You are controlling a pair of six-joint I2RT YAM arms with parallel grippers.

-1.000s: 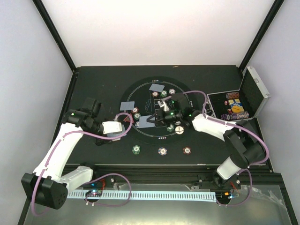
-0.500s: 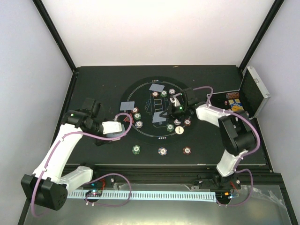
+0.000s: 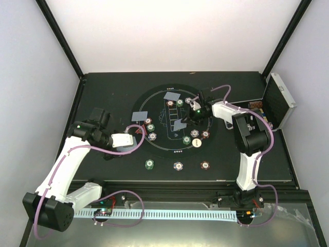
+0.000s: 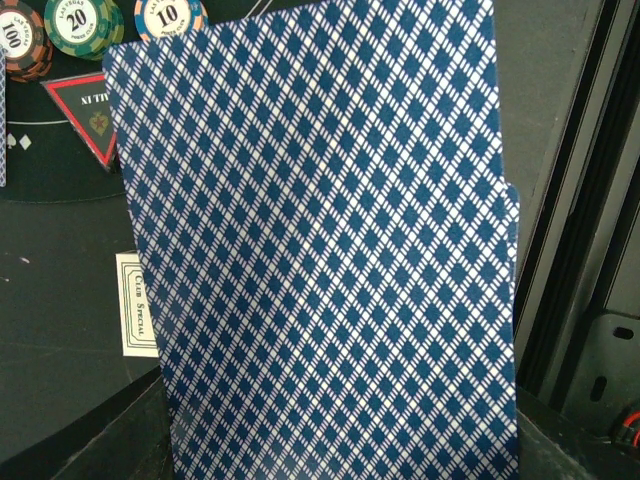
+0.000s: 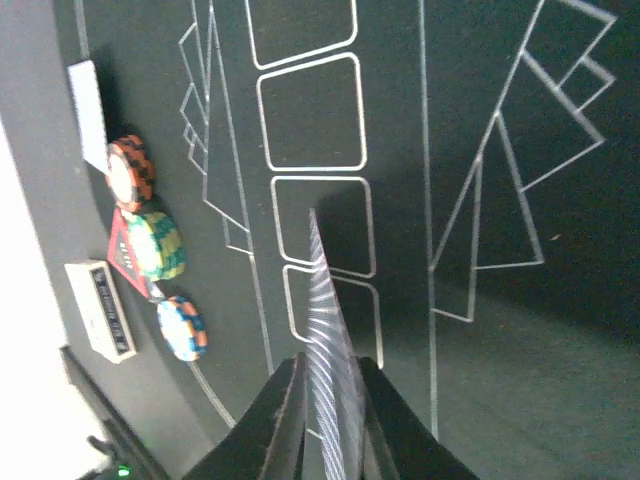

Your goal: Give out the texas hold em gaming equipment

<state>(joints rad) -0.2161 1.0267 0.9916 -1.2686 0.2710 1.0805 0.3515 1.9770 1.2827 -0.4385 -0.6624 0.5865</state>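
Note:
My left gripper [image 3: 126, 140] is shut on a stack of blue diamond-backed cards [image 4: 320, 250] at the mat's left rim; the cards fill the left wrist view and hide the fingers. My right gripper [image 5: 331, 372] is shut on one card [image 5: 322, 300], seen edge-on, above the outlined boxes in the mat's middle [image 3: 179, 125]. Two cards [image 3: 172, 96] [image 3: 139, 116] lie face down on the mat. Striped chips [image 3: 150, 127] sit by the red triangle marker [image 4: 88, 108]. More chips [image 3: 195, 134] lie by the white button [image 3: 196, 144].
The round black mat [image 3: 159, 149] has white lines. The open silver case [image 3: 272, 100] with chips stands at the right. Three chips [image 3: 178, 165] lie in a row in front of the mat. A small white labelled piece [image 4: 135, 318] lies by the marker.
My right gripper has carried its card from the mat's near centre toward the back and right, and the arm has swung that way. The left arm has stayed put.

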